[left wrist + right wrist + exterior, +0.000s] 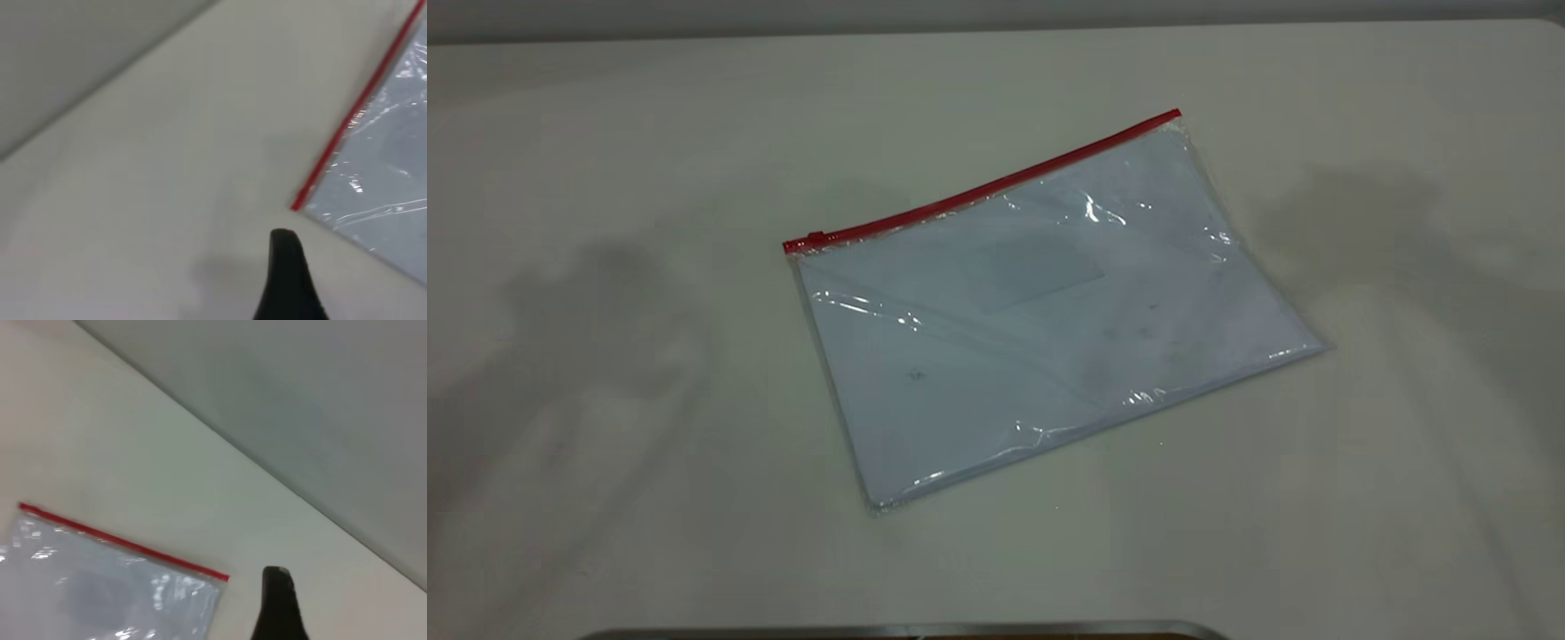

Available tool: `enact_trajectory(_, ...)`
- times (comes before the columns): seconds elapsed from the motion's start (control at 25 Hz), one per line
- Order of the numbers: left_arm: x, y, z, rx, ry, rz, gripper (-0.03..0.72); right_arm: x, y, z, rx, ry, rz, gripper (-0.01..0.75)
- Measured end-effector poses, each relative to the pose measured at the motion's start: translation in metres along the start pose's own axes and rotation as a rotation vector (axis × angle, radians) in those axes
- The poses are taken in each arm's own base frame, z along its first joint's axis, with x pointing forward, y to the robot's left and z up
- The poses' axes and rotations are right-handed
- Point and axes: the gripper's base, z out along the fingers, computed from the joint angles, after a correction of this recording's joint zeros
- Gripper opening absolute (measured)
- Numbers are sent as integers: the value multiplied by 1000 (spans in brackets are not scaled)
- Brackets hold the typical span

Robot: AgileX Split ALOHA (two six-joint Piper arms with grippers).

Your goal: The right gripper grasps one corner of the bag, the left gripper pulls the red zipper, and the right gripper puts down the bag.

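The bag point(1049, 311) lies flat on the table, clear and crinkly, with white sheets and a label pocket point(1040, 271) inside. The red zipper point(996, 185) runs along its far long edge, with the slider tab point(815, 237) at the left end. Neither gripper shows in the exterior view. In the left wrist view, a black pointed part of my left gripper point(288, 267) hovers just short of the bag's corner point(387, 173), near the end of the zipper point(353, 120). In the right wrist view, my right gripper point(279, 603) hovers beside the bag's other zipper corner point(100, 600), near the zipper end point(120, 542).
The pale table point(605, 133) spreads wide around the bag, with arm shadows on both sides. A grey wall meets the table's far edge point(996, 27). A dark metal-rimmed edge point(907, 631) shows at the very front.
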Motion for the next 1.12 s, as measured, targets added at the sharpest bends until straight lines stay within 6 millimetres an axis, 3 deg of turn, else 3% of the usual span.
enact_trajectory(0.24,8,-21,-72,-58,-84,13,586,-5,44,-90,-46,4,9,589)
enact_trajectory(0.44,25,-41,-112,-36,-70,31,586,-7,66,-142,2,-93,34,589)
enact_trajectory(0.56,37,-52,-127,0,-19,30,586,2,82,-164,13,-121,50,589)
enact_trajectory(0.84,53,-66,-148,-15,-58,-106,586,57,127,-199,13,-124,62,589)
enact_trajectory(1.12,94,-90,-162,-24,-91,-192,586,135,176,-219,18,-139,60,589)
